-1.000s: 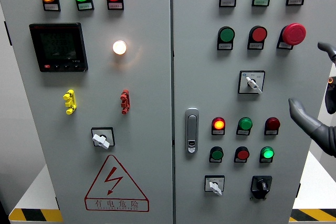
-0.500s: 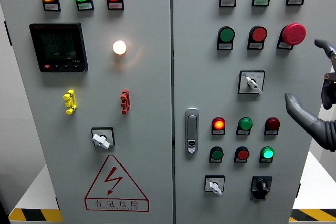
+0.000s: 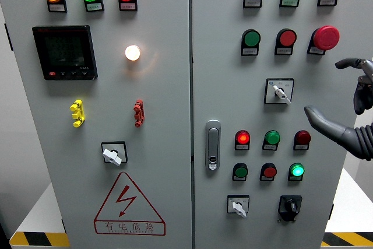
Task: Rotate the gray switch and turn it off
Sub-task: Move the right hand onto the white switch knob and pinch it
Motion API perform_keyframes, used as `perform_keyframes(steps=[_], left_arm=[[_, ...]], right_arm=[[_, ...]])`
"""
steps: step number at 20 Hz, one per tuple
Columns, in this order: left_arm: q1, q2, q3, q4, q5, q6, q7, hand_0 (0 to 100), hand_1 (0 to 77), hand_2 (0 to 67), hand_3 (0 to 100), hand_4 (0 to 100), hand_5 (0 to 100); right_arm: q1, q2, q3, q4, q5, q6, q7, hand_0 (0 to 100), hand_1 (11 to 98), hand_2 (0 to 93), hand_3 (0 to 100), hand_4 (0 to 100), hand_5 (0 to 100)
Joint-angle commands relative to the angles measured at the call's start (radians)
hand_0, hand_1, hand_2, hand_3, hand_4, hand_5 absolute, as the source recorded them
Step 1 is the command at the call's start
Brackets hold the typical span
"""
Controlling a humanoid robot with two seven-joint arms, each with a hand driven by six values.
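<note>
So far: nothing turned.
Right hand (image 3: 341,100): open, empty, near gray switch (image 3: 280,91).
Left: grasp, rotate off.

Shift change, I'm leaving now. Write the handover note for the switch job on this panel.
Right hand: in from the right edge, fingers spread, holding nothing, just right of the upper gray switch on the right door, not touching it.
Left hand: out of view.
Other gray switches: one low on the right door, one on the left door; black switch beside the lower one.
Done: only the approach. No switch has been gripped or turned.
Left: close the hand on the knob, rotate it to off, withdraw. The upper switch looks like the target, judging by the hand's position.
</note>
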Motion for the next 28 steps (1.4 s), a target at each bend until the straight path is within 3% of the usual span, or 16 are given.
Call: perform_keyframes(steps=[1,6,10,15,18,28], left_arm=[[0.0,0.0,0.0,0.0,0.0,0.0,-0.001,0,0.0,13.1,18,10,12],[0.0,0.0,0.0,0.0,0.0,0.0,-0.001,0,0.0,13.1,18,10,12],[0.0,0.0,0.0,0.0,0.0,0.0,0.0,0,0.0,13.1,18,10,12],[0.0,0.0,0.0,0.0,0.0,0.0,-0.001,0,0.0,13.1,18,10,12],[0.0,0.0,0.0,0.0,0.0,0.0,0.0,0,0.0,13.1,18,10,12],[0.0,0.0,0.0,0.0,0.0,0.0,-0.001,0,0.0,13.1,18,10,12]], right_arm=[[0.008,0.0,-0.005,-0.016,0.0,0.0,-0.014,0,40.1,48.1,96,89,100],[0.039,0.0,-0.009,-0.083,0.002,-0.005,-0.037,0,39.8,53.2,96,89,100],[0.073,-0.0016,-0.026,-0.142,0.004,-0.018,-0.074,0,38.8,55.7,96,89,100],[0.08,-0.0016,-0.058,-0.186,0.002,-0.051,-0.08,0,38.1,57.1,96,89,100],[0.088,-0.0016,-0.081,-0.205,0.002,-0.054,-0.104,0,38.0,57.9,96,89,100],[0.126,0.0,-0.111,-0.286,-0.001,-0.083,-0.106,0,37.1,61.8,98,89,100]])
